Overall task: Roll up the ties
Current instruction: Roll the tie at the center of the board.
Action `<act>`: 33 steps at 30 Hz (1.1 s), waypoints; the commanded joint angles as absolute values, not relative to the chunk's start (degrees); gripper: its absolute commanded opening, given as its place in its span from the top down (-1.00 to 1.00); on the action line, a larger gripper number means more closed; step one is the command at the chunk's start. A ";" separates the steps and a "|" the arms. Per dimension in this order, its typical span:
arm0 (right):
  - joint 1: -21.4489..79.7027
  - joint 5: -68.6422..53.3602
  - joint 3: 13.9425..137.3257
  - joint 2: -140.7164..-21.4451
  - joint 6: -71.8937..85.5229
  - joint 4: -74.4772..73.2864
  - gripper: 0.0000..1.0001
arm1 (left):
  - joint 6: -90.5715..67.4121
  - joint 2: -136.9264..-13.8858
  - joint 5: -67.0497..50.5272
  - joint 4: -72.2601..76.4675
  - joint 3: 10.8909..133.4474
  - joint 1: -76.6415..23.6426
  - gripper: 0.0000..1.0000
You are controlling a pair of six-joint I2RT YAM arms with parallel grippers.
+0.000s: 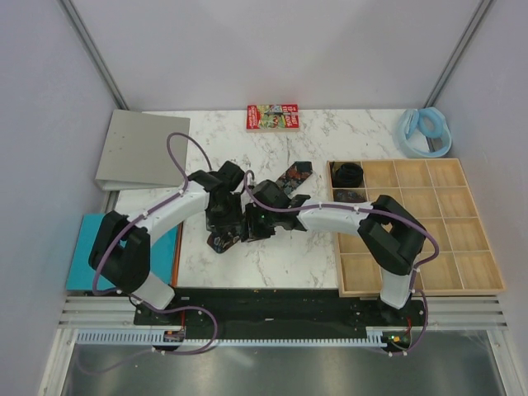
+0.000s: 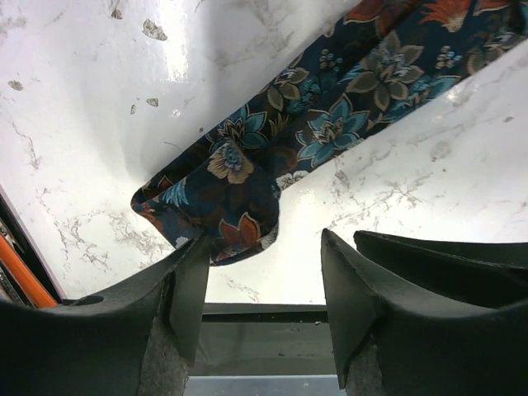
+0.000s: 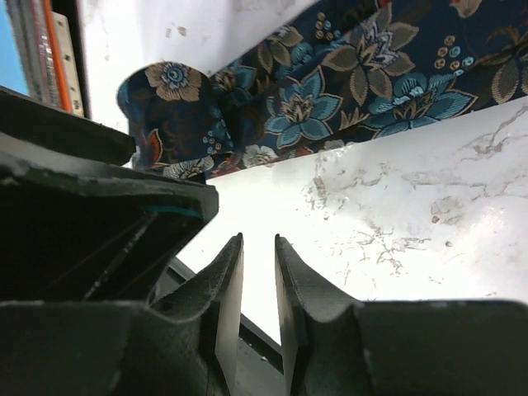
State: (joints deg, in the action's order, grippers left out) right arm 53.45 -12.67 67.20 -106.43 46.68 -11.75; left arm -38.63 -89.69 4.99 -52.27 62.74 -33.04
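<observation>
Far left, one grey binder (image 1: 140, 148) lies flat on the marble table (image 1: 272, 264), and one teal mat (image 1: 81, 256) lies nearer my base.

My left pincer (image 2: 262, 247) is released. The jaws stand wide with nothing between them, and the folded end of the loose tie (image 2: 313, 124) lies just beyond my left finger (image 2: 186, 289). This tie is dark with a blue and orange floral print. It runs as a flat strip across the middle of the table, slanting up and to the right.

My right pincer (image 3: 258, 241) sits just beside the left one, over the same folded end. Its jaws are nearly together with only a slim gap, and they grasp nothing.

One red box (image 1: 271, 116) rests at the far edge, centre.

To the right is the only container, one wooden tray (image 1: 474, 285) divided into a grid of compartments. The far-left corner compartment holds one coiled tie (image 1: 348, 174). The compartment directly below holds a second dark bundle (image 1: 350, 195), too small to make out. The other compartments I can see show bare wood.

That makes three ties if that bundle is one. One pale blue ring (image 1: 425, 128) lies beyond the tray's far corner.
</observation>
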 commanded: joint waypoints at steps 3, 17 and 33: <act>53.35 -11.34 68.99 -102.48 45.53 -12.65 0.41 | -39.81 -81.58 7.55 -53.79 65.74 -33.75 -0.45; 53.44 -17.31 81.73 -108.19 44.56 -13.54 0.45 | -50.09 -53.12 14.59 -53.97 51.34 -33.49 -0.36; 53.09 -19.60 88.07 -120.23 44.12 -13.80 0.59 | -56.34 -42.80 13.36 -51.07 39.46 -33.40 -0.29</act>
State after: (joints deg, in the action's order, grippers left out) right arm 53.45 -18.90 86.30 -118.93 45.15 -14.24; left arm -53.54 -42.41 12.27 -53.82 39.75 -33.47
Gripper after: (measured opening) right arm 0.211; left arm 0.643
